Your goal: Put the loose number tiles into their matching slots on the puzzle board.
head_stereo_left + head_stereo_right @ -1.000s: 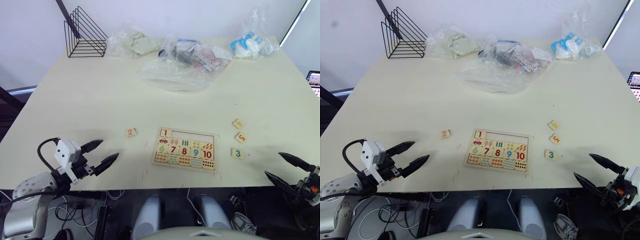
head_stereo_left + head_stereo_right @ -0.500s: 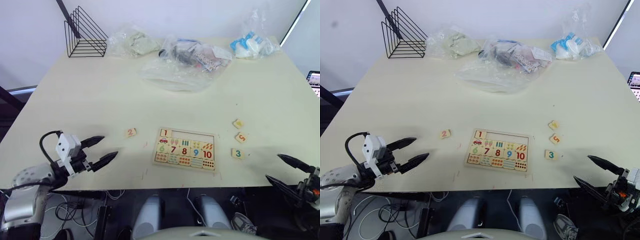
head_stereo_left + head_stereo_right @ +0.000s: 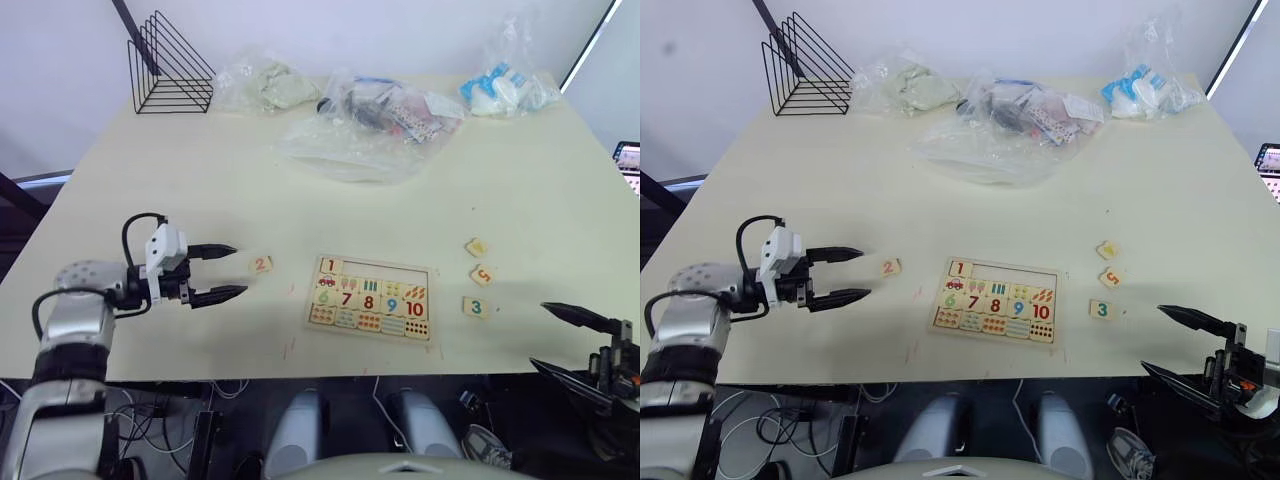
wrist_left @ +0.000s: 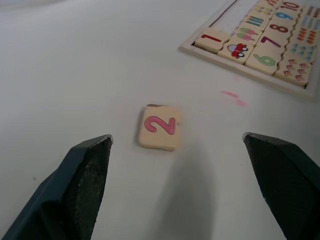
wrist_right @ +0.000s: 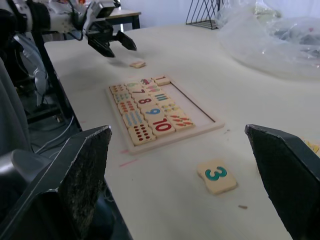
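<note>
Left gripper (image 3: 228, 272) hovers low over the table (image 3: 200, 180) with its two black fingers spread wide and nothing between them. Just beyond its tips lies the tile printed with a red 2 (image 3: 260, 265), flat on the tabletop and not touched; from the left wrist view that tile (image 4: 160, 127) sits squarely in the gap ahead of the fingers. The puzzle board (image 3: 371, 298) rests a little further toward the robot's right, between the two arms. Its top row holds a 1 tile (image 3: 331, 266) at the left end, and the rest of that row is bare slots (image 3: 390, 272). Below come a row of pictures, then digits reading 6, 7, 8, 9 and 10, then a row of dots.

Right gripper (image 3: 570, 344) hangs at the near table edge, fingers also well apart and empty. The green 3 tile (image 3: 476, 307) lies on the table near it, on the board's right side. Beyond the 3 sit the orange 5 tile (image 3: 482, 275) and another small tile (image 3: 476, 247) whose digit I cannot read.
</note>
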### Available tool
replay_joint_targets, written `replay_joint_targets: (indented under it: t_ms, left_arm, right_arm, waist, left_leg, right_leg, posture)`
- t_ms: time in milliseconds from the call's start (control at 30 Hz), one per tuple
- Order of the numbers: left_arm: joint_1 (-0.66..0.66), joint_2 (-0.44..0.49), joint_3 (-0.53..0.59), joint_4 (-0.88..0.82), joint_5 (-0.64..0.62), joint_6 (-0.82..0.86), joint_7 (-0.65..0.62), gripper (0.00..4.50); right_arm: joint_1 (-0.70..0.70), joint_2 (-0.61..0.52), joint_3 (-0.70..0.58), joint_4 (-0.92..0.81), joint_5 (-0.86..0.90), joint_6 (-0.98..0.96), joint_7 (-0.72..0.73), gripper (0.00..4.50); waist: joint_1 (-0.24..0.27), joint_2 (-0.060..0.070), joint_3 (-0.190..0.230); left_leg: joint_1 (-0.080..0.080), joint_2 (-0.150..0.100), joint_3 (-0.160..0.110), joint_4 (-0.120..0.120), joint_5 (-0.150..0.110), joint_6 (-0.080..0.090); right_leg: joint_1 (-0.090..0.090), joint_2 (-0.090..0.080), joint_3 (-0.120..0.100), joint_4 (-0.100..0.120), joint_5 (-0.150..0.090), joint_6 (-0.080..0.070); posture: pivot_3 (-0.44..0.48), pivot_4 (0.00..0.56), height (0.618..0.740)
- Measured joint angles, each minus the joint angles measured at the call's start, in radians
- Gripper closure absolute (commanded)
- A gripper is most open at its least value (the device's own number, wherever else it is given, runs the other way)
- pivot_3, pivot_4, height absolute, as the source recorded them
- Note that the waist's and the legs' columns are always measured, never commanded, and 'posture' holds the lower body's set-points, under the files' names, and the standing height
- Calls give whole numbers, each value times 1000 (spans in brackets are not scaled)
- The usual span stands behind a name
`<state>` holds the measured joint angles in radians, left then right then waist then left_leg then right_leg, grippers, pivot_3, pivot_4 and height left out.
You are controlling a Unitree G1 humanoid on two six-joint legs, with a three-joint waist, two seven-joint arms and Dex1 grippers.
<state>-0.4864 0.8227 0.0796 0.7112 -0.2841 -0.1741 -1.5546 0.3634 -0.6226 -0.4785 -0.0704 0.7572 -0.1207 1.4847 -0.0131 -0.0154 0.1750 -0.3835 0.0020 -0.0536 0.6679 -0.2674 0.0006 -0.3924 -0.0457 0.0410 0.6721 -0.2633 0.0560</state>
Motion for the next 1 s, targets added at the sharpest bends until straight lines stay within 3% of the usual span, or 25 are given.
replay_joint_targets:
  t_ms: [300,700,800,1000]
  left_arm:
    - [-234,-28,-191,319,71,-200,-25,68]
    - [-334,-87,-246,461,109,-280,-26,68]
    - [-340,-87,-247,471,116,-284,-26,1180]
    - [-348,-84,-246,483,136,-296,-28,1180]
  right_arm:
    - [0,8,-1,3,-10,-14,-2,0]
    - [22,9,-10,3,-13,-39,-2,0]
    - [21,9,-10,3,-13,-43,-4,0]
    - [20,7,-10,4,-13,-45,-5,0]
  waist:
    - [-1,-1,0]
    - [0,-1,0]
    - [-1,-1,0]
    - [-1,-1,0]
  left_leg:
    - [-1,0,-1,1,0,0]
    - [-1,-1,-2,1,0,0]
    - [-1,0,-2,1,0,0]
    - [0,0,-2,1,0,0]
  right_leg:
    - [0,0,0,1,0,0]
    - [0,0,-1,2,0,0]
    - [0,0,-1,2,0,0]
    - [0,1,0,3,0,0]
  posture:
    - [0,150,740]
    - [0,150,740]
    - [0,150,740]
    - [0,150,740]
